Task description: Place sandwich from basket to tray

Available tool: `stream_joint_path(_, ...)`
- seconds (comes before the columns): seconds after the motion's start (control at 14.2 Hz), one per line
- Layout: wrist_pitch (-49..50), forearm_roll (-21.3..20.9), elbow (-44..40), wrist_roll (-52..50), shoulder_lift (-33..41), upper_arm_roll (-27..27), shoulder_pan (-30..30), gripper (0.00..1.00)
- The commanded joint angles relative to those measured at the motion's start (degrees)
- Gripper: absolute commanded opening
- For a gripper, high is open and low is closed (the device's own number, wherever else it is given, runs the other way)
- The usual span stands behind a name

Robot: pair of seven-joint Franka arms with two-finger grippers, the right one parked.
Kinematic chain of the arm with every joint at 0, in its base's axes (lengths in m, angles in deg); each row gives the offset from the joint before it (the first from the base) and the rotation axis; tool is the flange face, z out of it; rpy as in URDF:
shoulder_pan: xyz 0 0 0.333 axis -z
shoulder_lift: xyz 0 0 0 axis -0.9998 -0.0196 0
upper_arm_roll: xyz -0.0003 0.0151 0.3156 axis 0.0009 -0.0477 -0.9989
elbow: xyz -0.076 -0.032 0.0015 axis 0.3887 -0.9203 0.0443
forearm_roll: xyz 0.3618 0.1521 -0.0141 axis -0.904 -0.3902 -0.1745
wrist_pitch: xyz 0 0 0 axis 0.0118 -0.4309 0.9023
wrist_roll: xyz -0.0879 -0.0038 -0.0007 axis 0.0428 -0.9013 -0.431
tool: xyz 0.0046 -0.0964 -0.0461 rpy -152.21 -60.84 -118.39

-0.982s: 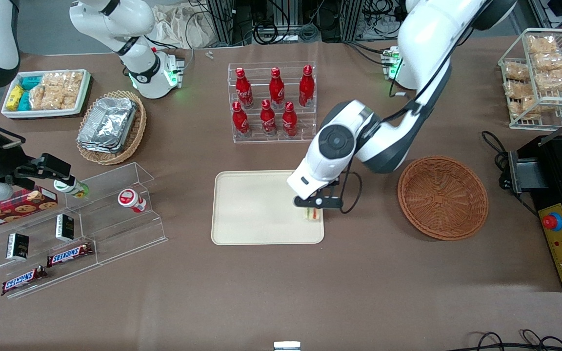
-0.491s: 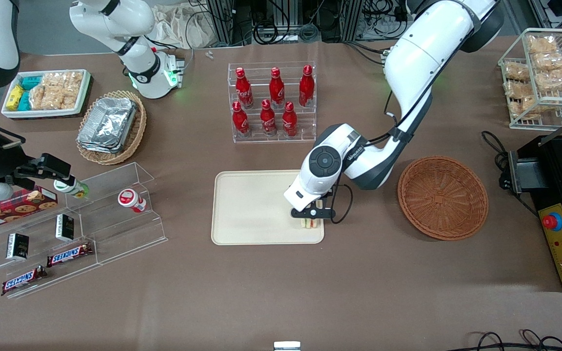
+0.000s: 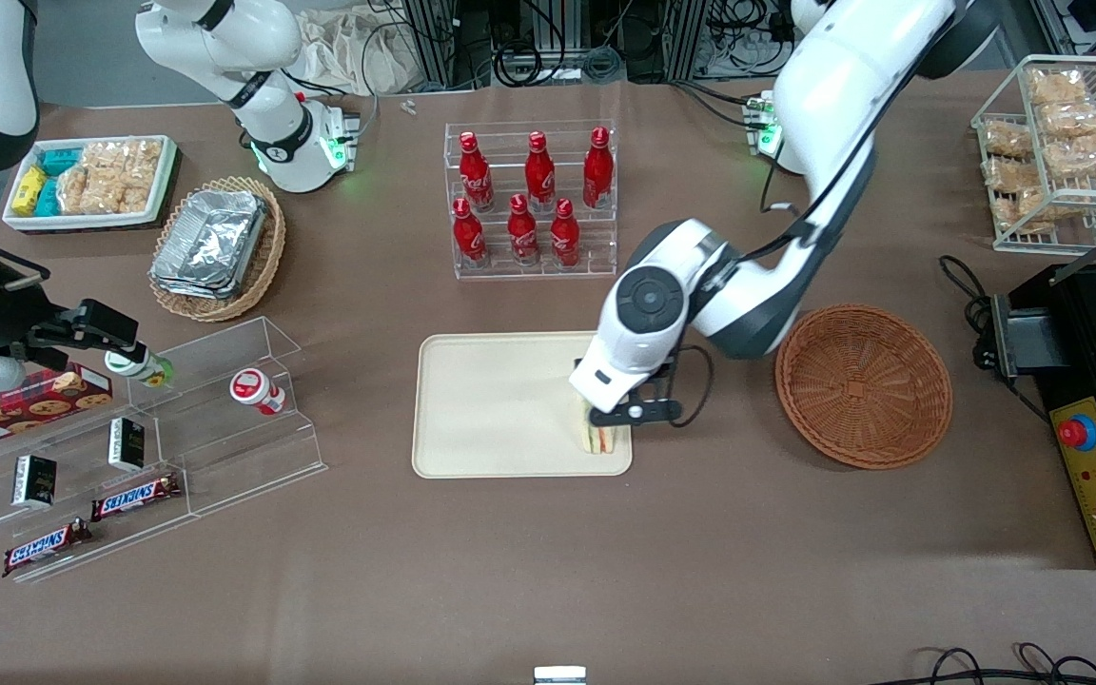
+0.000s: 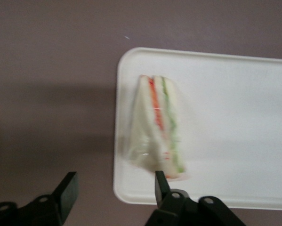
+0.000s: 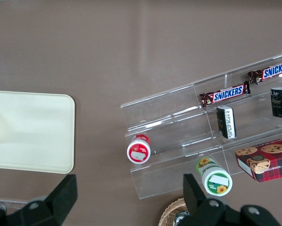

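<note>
Now the sandwich (image 4: 157, 134) lies on the tray (image 3: 491, 409), close to the tray's corner that is nearest to the basket (image 3: 863, 385), and nothing holds it. In the wrist view it rests on its edge, with the orange-red and green layers showing from above, and its whole body is inside the low rim. This place makes sense, I think, because that corner is the first part of the tray the arm meets when it comes from the basket, so the way is short.

The tool (image 3: 613, 419) hangs well above the sandwich, with its two fingers (image 4: 69, 188) wide apart and touching nothing; one of them shows over the brown bench (image 3: 605, 571) just beside the tray, the other over the tray beside the sandwich. Such a wide opening lets the wrapped wedge stay where it is without being dragged.

The basket shows no contents, and it stands on the bench near the tray, toward the working arm's end. By my judgement the placing is done, and only the moving away of the arm is left.
</note>
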Motion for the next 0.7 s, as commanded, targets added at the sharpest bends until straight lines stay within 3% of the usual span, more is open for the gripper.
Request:
stream_joint_path(0.0,6.79,1.43,1.37,7.20,7.59,0.11,-4.76,0.99)
stream_joint_path(0.14,12.15,3.62,1.37,15.54,11.81,0.11,-8.89,1.00)
stream_joint_path(0.63,22.71,3.72,0.67,36.14,21.49,-0.07,-23.74,1.00)
